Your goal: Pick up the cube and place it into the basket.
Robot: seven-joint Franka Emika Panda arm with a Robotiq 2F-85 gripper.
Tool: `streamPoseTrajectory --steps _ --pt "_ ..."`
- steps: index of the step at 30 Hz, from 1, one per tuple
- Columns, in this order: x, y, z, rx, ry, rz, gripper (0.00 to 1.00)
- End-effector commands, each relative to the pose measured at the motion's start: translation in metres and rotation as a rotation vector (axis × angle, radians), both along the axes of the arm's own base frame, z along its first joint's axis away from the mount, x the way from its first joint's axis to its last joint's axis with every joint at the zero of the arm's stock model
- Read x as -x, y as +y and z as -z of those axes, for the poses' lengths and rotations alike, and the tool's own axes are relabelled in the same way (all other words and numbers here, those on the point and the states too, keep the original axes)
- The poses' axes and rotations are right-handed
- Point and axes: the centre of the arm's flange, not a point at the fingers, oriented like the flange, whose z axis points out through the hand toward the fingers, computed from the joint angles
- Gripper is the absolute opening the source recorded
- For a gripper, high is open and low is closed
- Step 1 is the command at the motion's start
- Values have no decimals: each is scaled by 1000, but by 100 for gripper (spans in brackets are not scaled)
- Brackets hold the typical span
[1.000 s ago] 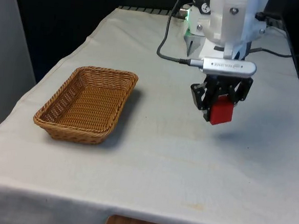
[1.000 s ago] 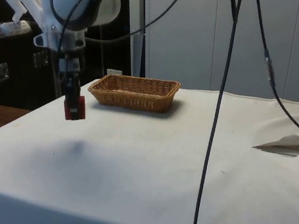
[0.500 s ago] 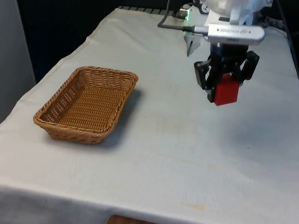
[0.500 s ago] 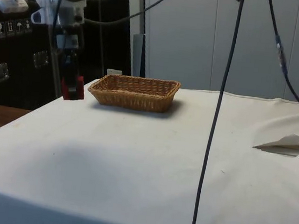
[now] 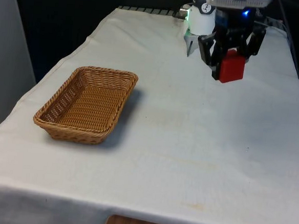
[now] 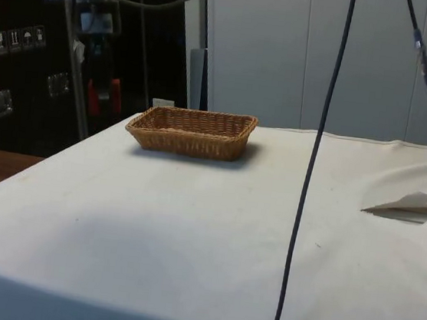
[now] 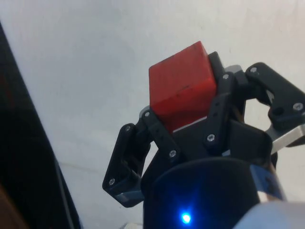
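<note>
Table: the white cloth (image 5: 188, 145) is lying across the surface, rucked up in a fold at the side view's right, with the task's things well apart on it and above it.
Basket: the wicker basket (image 5: 122, 80) is sitting on the cloth towards the front view's left, and nothing is lying inside it; the placing is not yet done.
Gripper: the black gripper (image 5: 229, 55) is hanging high above the cloth on the front view's right, far from the basket, with its fingers (image 7: 157, 129) clamping the cube from two sides.
Cube: the red cube (image 5: 231, 69) is riding in that grip, clear of the cloth, well off to the side of the basket; in the side view it (image 6: 103, 95) is showing in front of the dark cabinets, above table level.
Progress: the pickup is looking complete; the carry across to the basket, the lowering and the release are what I judge to be remaining.
</note>
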Motion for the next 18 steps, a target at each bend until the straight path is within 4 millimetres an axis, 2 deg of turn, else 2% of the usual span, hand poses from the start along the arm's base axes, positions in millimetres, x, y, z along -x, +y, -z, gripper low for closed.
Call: streamPoseTrajectory --steps 1,18 --pt "2 0 -6 4 1 -3 2" --pt "14 -9 -50 -7 4 2 2"
